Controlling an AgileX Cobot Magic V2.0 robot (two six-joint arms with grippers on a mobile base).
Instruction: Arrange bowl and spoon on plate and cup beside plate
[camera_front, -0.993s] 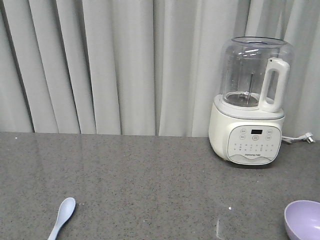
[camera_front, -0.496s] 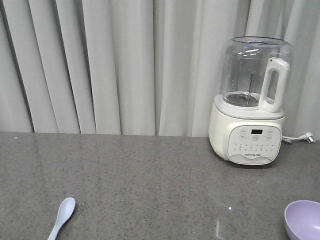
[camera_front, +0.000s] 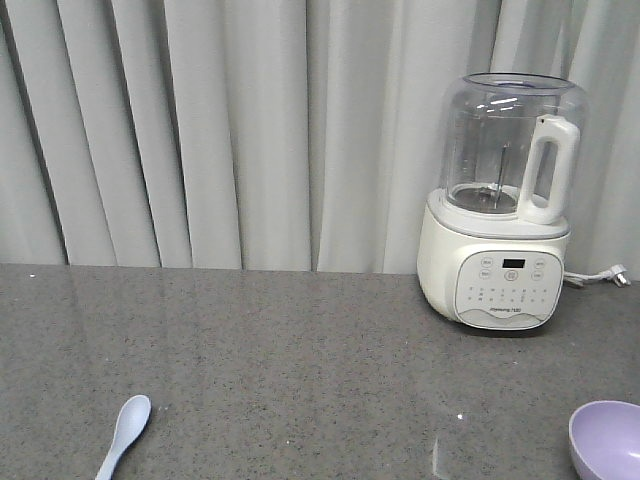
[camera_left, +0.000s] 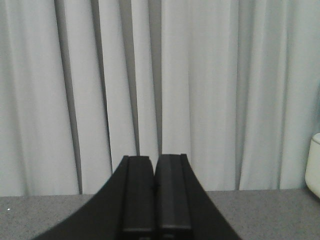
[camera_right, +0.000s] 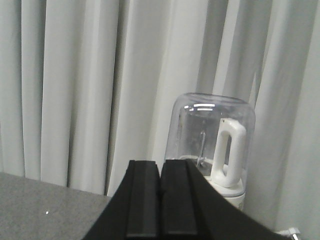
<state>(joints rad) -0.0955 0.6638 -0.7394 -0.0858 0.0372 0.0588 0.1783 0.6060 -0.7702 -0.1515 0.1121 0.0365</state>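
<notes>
Left gripper (camera_left: 155, 200) and right gripper (camera_right: 161, 200) both have jaws pressed together, aimed level at the curtain (camera_left: 200, 75). Spoon (camera_front: 124, 432) lies left on the counter (camera_front: 300, 350), likely below the left gripper, handle running toward the robot; bowl (camera_front: 607, 440) sits right, nearer the right gripper

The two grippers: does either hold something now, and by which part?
Nothing is held: left gripper and right gripper both have their jaws closed together, empty.
</notes>
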